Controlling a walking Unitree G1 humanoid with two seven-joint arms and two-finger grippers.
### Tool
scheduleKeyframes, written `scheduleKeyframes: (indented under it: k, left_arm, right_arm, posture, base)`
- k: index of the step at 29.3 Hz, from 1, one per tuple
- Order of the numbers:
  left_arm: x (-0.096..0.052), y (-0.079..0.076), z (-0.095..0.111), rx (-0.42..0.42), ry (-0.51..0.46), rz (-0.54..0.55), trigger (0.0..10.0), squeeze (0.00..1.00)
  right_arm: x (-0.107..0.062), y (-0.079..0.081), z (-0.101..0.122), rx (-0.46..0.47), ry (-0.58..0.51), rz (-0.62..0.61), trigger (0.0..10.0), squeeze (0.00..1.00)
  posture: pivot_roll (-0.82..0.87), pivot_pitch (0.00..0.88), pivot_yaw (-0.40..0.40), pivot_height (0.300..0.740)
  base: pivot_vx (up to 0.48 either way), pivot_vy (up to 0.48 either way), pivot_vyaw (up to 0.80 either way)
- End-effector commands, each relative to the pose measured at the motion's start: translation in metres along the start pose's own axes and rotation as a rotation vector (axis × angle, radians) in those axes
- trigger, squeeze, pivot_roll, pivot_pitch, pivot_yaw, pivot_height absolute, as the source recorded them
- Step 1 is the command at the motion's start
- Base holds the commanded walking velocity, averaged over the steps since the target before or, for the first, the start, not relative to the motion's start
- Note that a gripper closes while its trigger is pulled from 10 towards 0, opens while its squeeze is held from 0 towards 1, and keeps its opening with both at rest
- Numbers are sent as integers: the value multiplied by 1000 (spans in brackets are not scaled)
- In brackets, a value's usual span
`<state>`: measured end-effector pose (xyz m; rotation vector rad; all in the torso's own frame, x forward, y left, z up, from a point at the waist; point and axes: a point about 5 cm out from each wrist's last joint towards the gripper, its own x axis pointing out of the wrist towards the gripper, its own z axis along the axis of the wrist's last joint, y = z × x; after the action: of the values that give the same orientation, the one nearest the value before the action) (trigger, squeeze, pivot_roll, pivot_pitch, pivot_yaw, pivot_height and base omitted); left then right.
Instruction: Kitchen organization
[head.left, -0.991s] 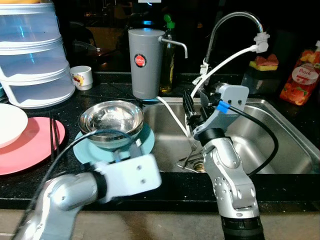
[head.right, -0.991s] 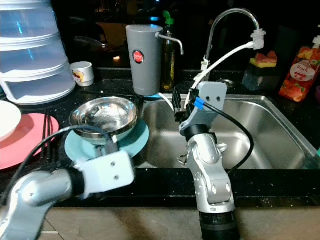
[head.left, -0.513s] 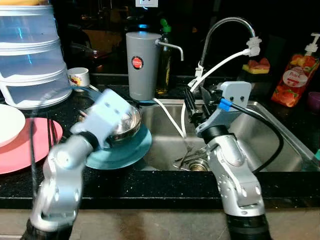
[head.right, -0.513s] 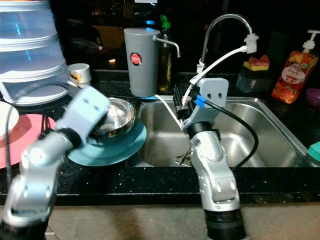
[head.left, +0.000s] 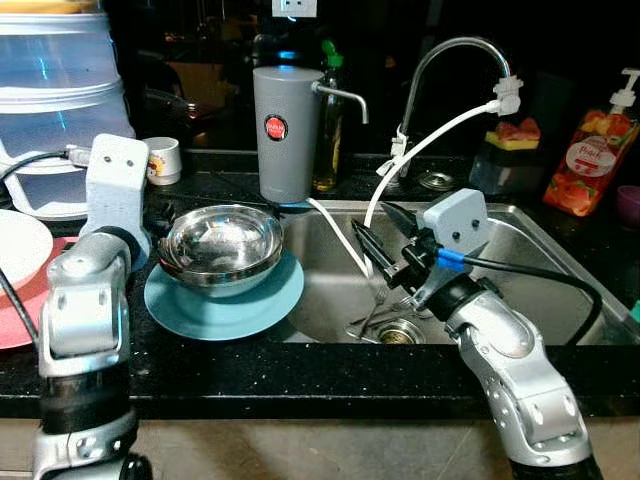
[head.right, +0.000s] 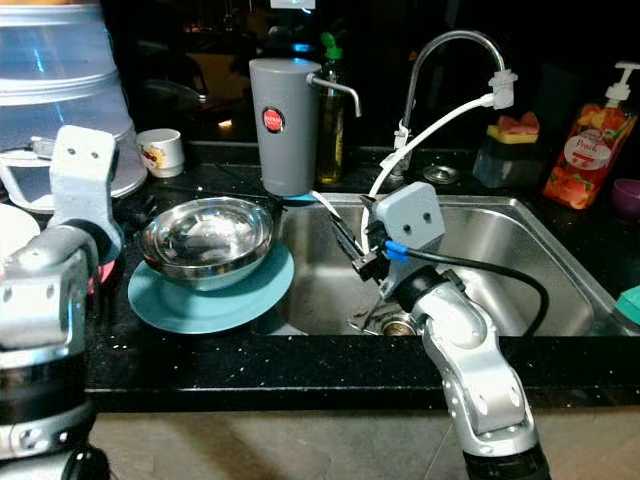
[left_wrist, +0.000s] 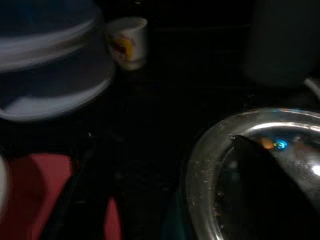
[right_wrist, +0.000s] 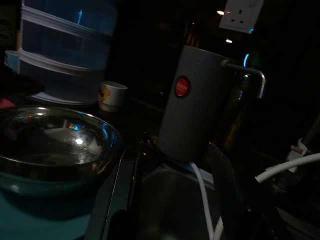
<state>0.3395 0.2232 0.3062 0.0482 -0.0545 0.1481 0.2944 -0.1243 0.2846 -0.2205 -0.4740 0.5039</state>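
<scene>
A steel bowl (head.left: 222, 245) sits on a teal plate (head.left: 225, 308) on the black counter, left of the sink (head.left: 545, 250). My left gripper (head.left: 158, 220) hangs at the bowl's left rim, open. In the left wrist view one black finger (left_wrist: 267, 192) lies over the bowl's rim (left_wrist: 200, 165). My right gripper (head.left: 371, 220) is open over the sink's left part, pointing toward the bowl, with nothing between its fingers. Forks (head.left: 374, 312) lie by the sink drain (head.left: 398, 334) below it.
A grey water dispenser (head.left: 285, 130), an oil bottle (head.left: 330, 125), a faucet (head.left: 455, 55) and a white hose (head.left: 430, 140) stand behind. At the left are stacked clear containers (head.left: 60, 100), a cup (head.left: 165, 160), a white bowl (head.left: 20, 245) and a pink plate (head.left: 15, 325). A soap bottle (head.left: 590, 150) stands far right.
My left arm swung up from low in front to stand at the bowl's left rim. My right gripper tipped down and leftward over the sink.
</scene>
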Motion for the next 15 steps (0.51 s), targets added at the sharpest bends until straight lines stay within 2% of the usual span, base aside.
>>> scheduleKeyframes:
  k: [1,2,3,4,9,14,15]
  left_arm:
    - [6,-3,-3,-122,59,-19,10000,1000]
    - [8,-6,-3,-192,83,-33,10000,1000]
    - [8,-6,-3,-192,83,-33,10000,1000]
    - [12,-10,1,-233,100,-46,10000,0]
    - [18,-10,4,-249,147,-47,10000,0]
    - [18,-8,-3,-270,205,-41,10000,0]
    - [17,-8,-11,-283,237,-34,10000,0]
  right_arm:
    - [1,2,3,23,-14,3,10000,0]
    - [2,2,3,31,-18,1,10000,0]
    - [2,2,3,31,-18,1,10000,0]
    - [2,4,5,41,-25,11,10000,0]
    - [3,7,8,55,-39,36,10000,0]
    - [1,8,11,93,-59,31,10000,0]
    - [0,8,11,109,-67,25,10000,0]
  posture:
    - [97,29,-21,740]
    - [97,29,-21,740]
    - [97,29,-21,740]
    - [95,32,-19,740]
    - [92,37,-7,740]
    - [92,37,-7,740]
    - [95,42,1,740]
  base:
    - [0,0,0]
    - [0,0,0]
    - [0,0,0]
    - [0,0,0]
    - [0,0,0]
    - [0,0,0]
    - [0,0,0]
